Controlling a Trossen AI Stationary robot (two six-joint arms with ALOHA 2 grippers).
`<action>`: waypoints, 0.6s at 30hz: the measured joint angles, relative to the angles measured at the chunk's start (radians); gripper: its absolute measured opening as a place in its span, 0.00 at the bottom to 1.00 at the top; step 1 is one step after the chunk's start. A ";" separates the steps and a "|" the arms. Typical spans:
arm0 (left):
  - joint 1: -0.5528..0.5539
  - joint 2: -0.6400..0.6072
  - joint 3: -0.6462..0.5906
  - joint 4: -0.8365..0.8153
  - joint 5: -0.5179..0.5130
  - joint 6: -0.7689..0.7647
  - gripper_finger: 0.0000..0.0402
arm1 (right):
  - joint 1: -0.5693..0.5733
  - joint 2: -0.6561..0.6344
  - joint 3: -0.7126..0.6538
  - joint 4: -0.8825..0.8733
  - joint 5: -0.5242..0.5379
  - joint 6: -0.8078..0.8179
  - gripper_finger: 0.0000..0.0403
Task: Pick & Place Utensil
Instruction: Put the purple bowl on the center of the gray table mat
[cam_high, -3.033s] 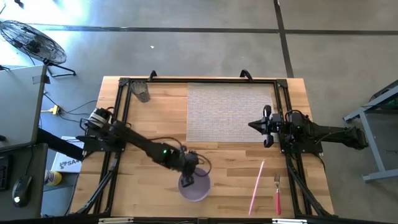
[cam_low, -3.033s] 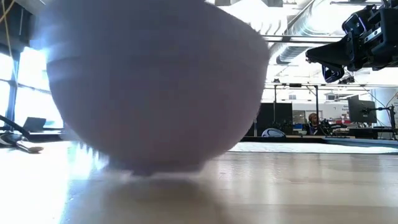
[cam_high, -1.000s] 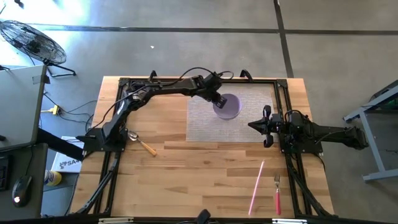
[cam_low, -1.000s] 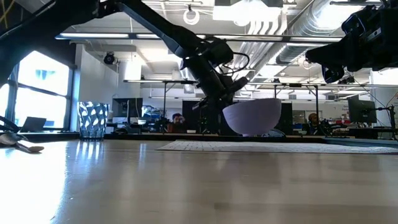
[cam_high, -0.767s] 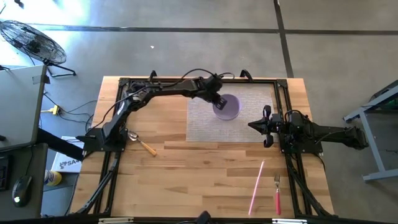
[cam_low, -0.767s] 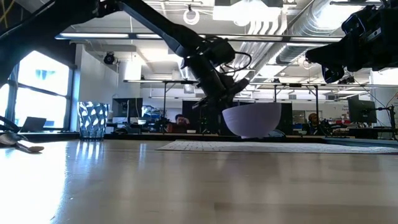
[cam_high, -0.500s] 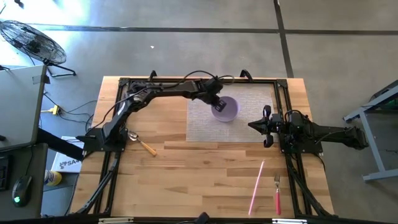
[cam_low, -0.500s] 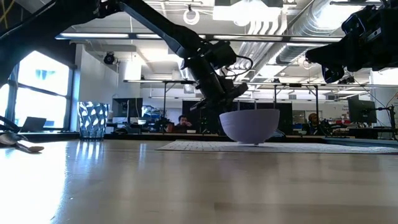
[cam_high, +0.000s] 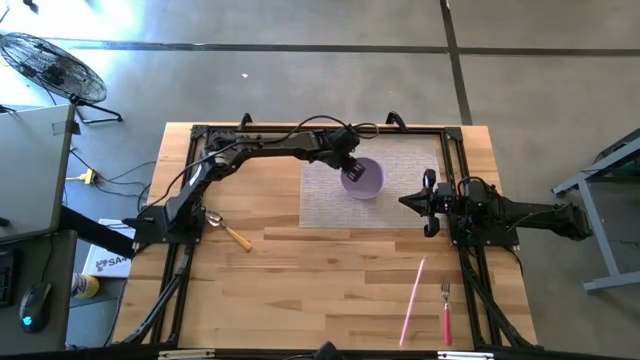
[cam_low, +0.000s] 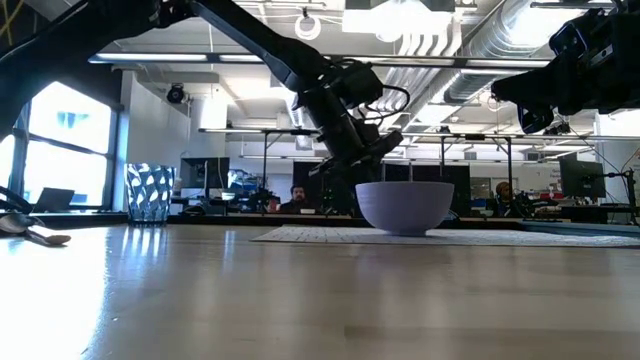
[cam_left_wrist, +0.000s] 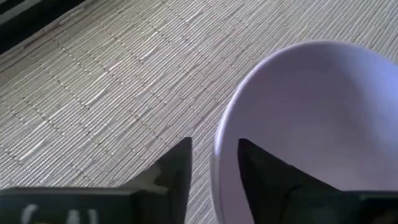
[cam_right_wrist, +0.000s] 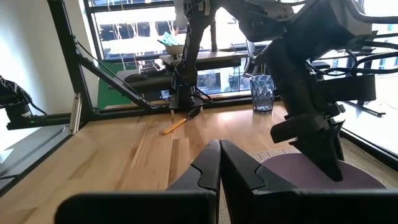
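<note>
The left gripper (cam_high: 348, 168) is sitting at the upper centre of the high view, its fingers parted astride the rim of the pale lilac round bowl (cam_high: 362, 178), which is resting on the woven grey placemat (cam_high: 400, 160) — one finger inside, one outside. The pink-handled metal fork (cam_high: 446, 312) is lying at the lower right, long axis running up-down, nearer the right gripper (cam_high: 431, 204), whose fingers are pressed together. The wooden-handled spoon (cam_high: 226, 229) at left is partly blocked by the frame.
</note>
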 joint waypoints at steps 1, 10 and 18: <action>0.002 -0.009 -0.001 -0.009 0.000 0.001 0.34 | 0.000 0.000 0.000 0.000 0.000 0.000 0.00; 0.005 -0.147 0.001 -0.114 0.001 0.112 0.43 | 0.000 0.000 0.000 0.000 0.000 0.000 0.01; -0.082 -0.204 0.000 -0.442 -0.184 0.200 0.44 | 0.000 0.000 0.000 0.000 0.000 0.000 0.01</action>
